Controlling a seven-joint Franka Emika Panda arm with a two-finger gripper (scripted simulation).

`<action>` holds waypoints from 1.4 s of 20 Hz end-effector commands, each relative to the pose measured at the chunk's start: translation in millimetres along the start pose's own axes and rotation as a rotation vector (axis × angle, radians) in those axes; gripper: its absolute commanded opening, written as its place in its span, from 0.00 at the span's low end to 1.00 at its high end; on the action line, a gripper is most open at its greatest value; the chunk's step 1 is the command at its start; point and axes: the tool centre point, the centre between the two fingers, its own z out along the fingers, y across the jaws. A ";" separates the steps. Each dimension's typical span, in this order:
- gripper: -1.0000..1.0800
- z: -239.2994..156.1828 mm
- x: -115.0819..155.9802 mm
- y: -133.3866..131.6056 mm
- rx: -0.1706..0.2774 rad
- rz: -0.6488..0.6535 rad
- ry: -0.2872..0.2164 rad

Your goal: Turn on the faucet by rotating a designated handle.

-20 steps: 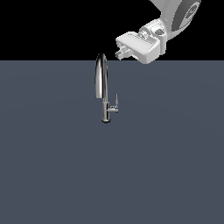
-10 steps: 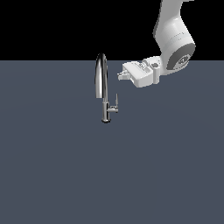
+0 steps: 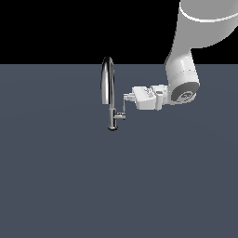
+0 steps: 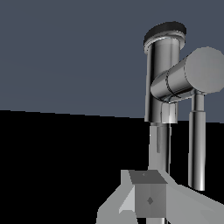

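The chrome faucet (image 3: 108, 83) stands on the grey surface, with its arched spout above a slim stem. The handle (image 3: 124, 106) is a thin upright lever on a short stub on the exterior view's right of the stem. My gripper (image 3: 127, 97) points sideways at the faucet, its fingertips level with the lever's top end; I cannot tell if they touch. The fingers look shut with nothing between them. In the wrist view the stem (image 4: 162, 78), stub and lever (image 4: 197, 144) are in the right half of the frame, just beyond my gripper (image 4: 148, 194).
The flat dark grey surface (image 3: 69, 186) spreads all around the faucet. My white arm (image 3: 186, 69) comes down from the upper part of the exterior view's right.
My gripper has come almost straight down, from above and beside the spout to the lever's top. The faucet and lever have not moved.
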 end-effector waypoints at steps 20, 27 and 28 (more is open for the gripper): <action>0.00 6.6 17.9 13.0 0.054 0.053 -0.050; 0.00 7.4 13.2 27.9 0.054 0.053 -0.050; 0.00 7.6 12.5 30.1 0.054 0.053 -0.050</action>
